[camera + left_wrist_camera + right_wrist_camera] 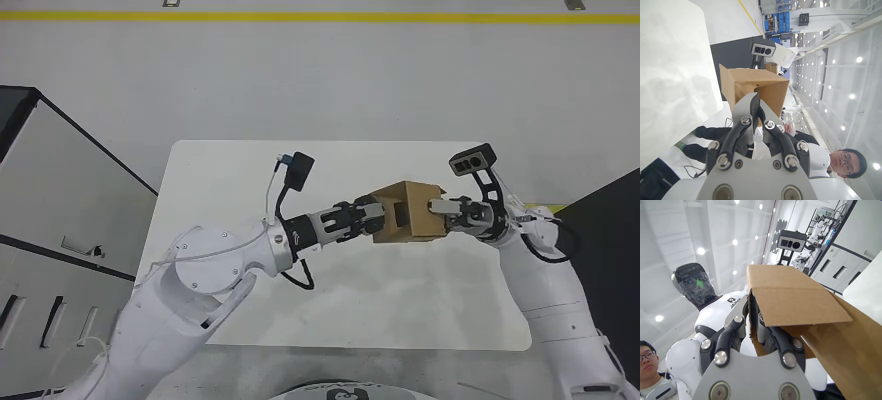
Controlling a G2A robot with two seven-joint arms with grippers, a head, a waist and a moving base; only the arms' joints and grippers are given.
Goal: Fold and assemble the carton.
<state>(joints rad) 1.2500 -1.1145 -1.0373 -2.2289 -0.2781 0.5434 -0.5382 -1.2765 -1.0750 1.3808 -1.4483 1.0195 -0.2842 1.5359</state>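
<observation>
The white counter [300, 300] was the biggest thing. Above it, a little toward 3 o'clock from its middle, the brown carton [405, 212] was held up between the two arms. It was partly made. Its sides stood up like a box, but some flaps hung loose and one end was open.

The left gripper [372, 222] was at the carton's 9 o'clock side. Its jaws were squeezed almost together in the open end, with no flap between them. The right gripper [440, 207] was at the carton's 3 o'clock side. Its jaws were closed on a thin cardboard wall, one on each side of it.

I think the box could go wrong in a few ways. If the right arm pulled too hard, a flap could tear or slip out of the jaws. If the arms pushed together too hard, the soft sides could squash flat. If the right arm let go, the carton could swing, twist or drop onto the counter. A loose flap could also fold the wrong way.
</observation>
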